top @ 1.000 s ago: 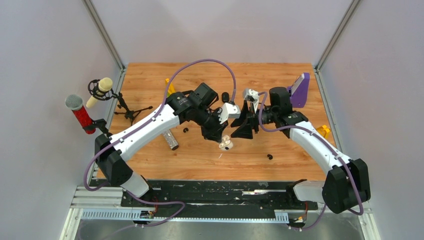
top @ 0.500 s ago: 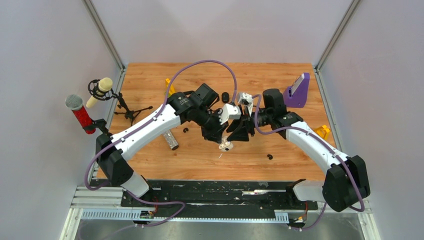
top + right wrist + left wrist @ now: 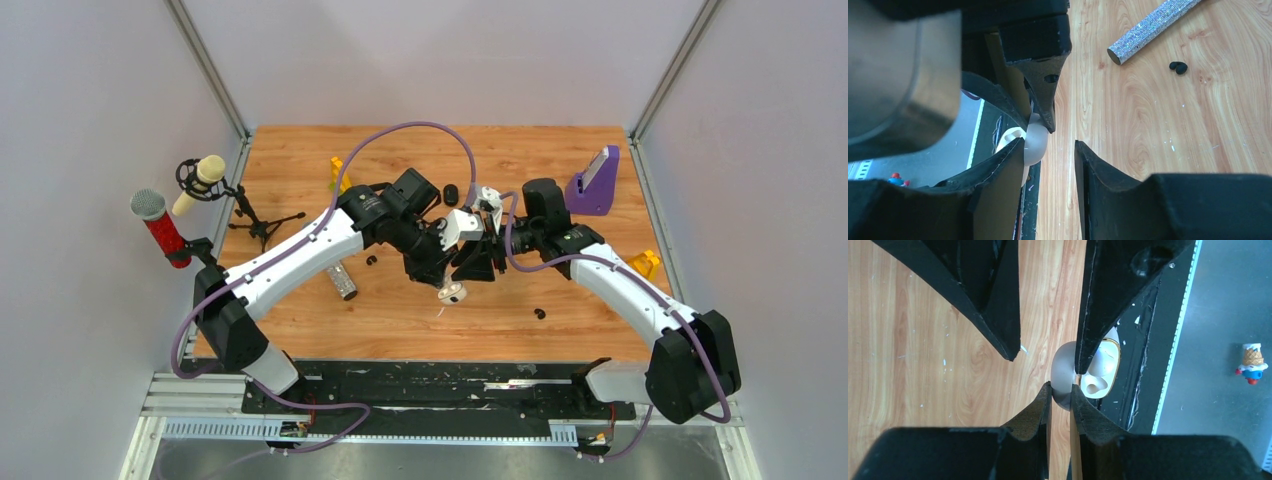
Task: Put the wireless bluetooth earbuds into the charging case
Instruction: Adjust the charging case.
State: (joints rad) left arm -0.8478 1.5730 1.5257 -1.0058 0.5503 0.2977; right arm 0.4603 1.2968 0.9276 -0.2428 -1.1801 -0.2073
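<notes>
**Top view.** The left tool (image 3: 447, 284) is pinched shut on the open white case (image 3: 453, 293), holding it above the desk (image 3: 300, 170). The right tool (image 3: 466, 272), jaws apart, faces it from the opposite side. Two black buds (image 3: 372, 261) lie on the desk, well apart from the case.

**Left wrist view.** We see the grip takes only the case's rounded edge, while one right finger touches its shell. A sideways push could, we judge, twist it free and drop it.

**Right wrist view.** The case's raised lid sits between both fingers. Closing from here may miss it or fold it shut.
</notes>
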